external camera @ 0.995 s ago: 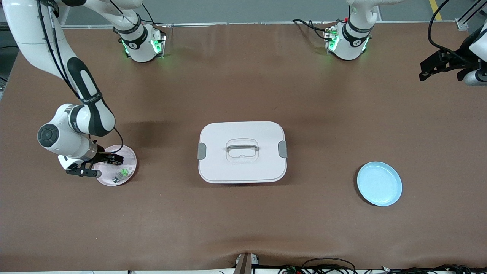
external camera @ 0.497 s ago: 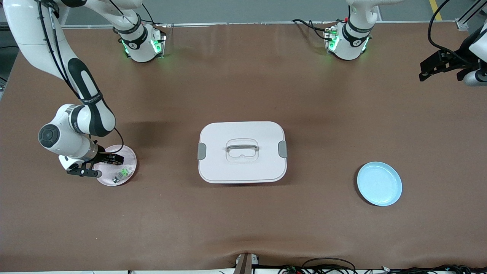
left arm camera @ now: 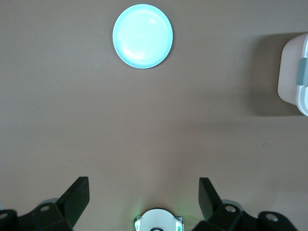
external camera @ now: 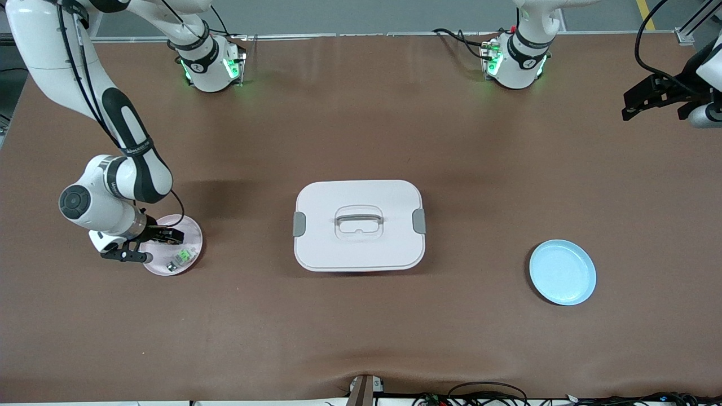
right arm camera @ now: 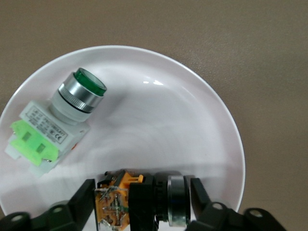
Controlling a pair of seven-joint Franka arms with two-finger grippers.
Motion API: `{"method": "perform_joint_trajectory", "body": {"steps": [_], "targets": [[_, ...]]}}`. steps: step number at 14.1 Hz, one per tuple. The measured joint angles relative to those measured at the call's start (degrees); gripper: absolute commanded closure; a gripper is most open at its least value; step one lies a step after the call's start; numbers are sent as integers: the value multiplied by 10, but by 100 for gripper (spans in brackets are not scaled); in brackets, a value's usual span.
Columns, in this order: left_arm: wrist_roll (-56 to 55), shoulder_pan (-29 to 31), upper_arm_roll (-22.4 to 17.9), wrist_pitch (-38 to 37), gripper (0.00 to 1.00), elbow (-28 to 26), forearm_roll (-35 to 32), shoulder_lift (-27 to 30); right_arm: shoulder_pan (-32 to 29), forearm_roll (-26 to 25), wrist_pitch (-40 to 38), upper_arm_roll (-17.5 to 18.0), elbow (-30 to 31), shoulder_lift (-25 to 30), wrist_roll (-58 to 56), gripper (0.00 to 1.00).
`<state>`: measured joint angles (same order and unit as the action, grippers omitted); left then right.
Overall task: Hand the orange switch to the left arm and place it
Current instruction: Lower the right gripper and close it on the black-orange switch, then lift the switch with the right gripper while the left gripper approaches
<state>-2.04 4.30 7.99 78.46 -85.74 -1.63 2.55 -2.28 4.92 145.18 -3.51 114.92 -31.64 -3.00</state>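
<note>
The orange switch [right arm camera: 139, 202], a dark block with an orange part and a silver ring, lies on the pink plate [right arm camera: 192, 120] at the right arm's end of the table. My right gripper [right arm camera: 142, 199] is closing on it, one finger at each end, low over the plate [external camera: 193, 230]. In the front view the right gripper [external camera: 167, 237] covers the switch. The white box [external camera: 359, 225] stands mid-table. My left gripper [left arm camera: 144, 202] is open and empty, waiting high over the left arm's end of the table [external camera: 648, 101].
A green-and-white component [right arm camera: 57, 125] with a silver end lies on the same pink plate, beside the switch and nearer the front camera [external camera: 180, 258]. A blue plate [external camera: 562, 272] lies toward the left arm's end. The box's corner shows in the left wrist view [left arm camera: 293, 72].
The right arm's wrist has shifted a few pixels; its gripper stays at the pink plate. The left arm has not moved.
</note>
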Motion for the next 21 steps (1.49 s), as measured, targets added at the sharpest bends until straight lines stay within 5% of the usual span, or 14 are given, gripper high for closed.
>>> {"method": "perform_joint_trajectory", "body": {"steps": [12,21], "targets": [[0,0,-1,1,0,0,0,0,0,24,-32,0,-10,1,0,100],[0,1,-1,3,0,0,0,0,-2,146,-353,-2,-128,49,57,100]]}}
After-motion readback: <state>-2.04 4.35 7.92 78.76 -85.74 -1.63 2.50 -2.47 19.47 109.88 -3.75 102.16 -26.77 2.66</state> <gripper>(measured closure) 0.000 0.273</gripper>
